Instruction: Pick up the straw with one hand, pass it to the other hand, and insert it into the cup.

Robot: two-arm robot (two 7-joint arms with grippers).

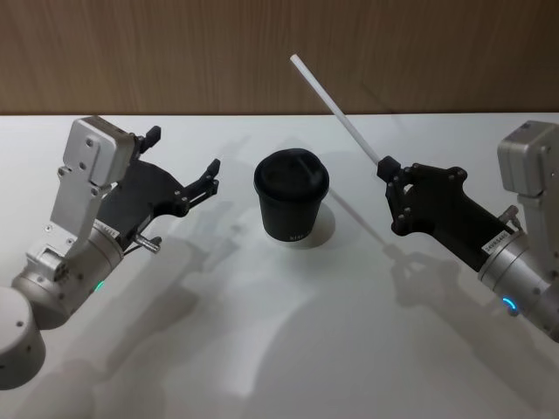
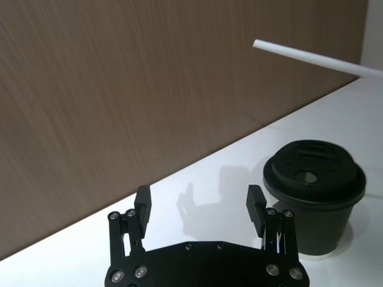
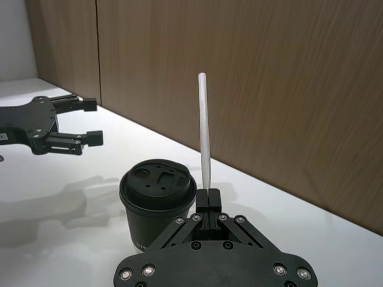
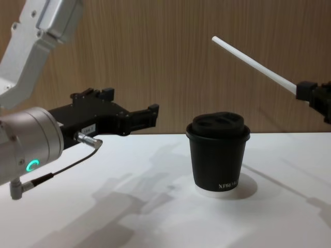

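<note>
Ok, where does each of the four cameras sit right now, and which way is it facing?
Head: up high, looking down at the table; left gripper open, right gripper shut on the straw, cup between.
Chest: low, looking across the table; left gripper large, right gripper at the edge.
Left wrist: behind the left gripper, facing cup and wall.
Right wrist: behind the right gripper, facing cup and left gripper.
All four share cup and straw.
</note>
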